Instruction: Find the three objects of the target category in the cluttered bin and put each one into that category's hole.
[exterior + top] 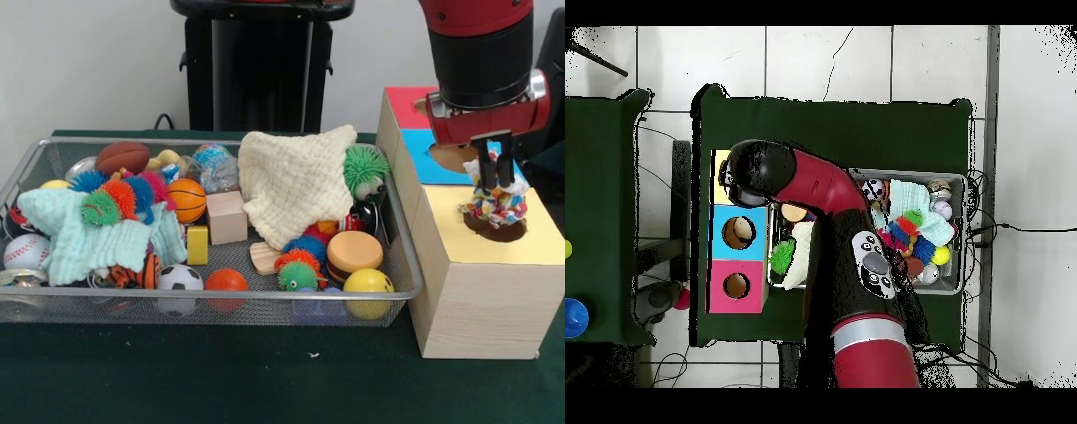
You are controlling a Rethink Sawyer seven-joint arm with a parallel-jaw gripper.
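The wire mesh bin lies left of a wooden box row with a yellow, a blue and a red top. My gripper hangs over the yellow top's hole, shut on a multicoloured knotted rag toy whose lower end sits in the hole. In the overhead view my arm covers the yellow box and hides the gripper. The bin lies to the right there.
The bin holds a cream cloth, a mint cloth, a green fuzzy ball, a toy burger, a yellow ball, a wooden block and several sport balls. The robot pedestal stands behind.
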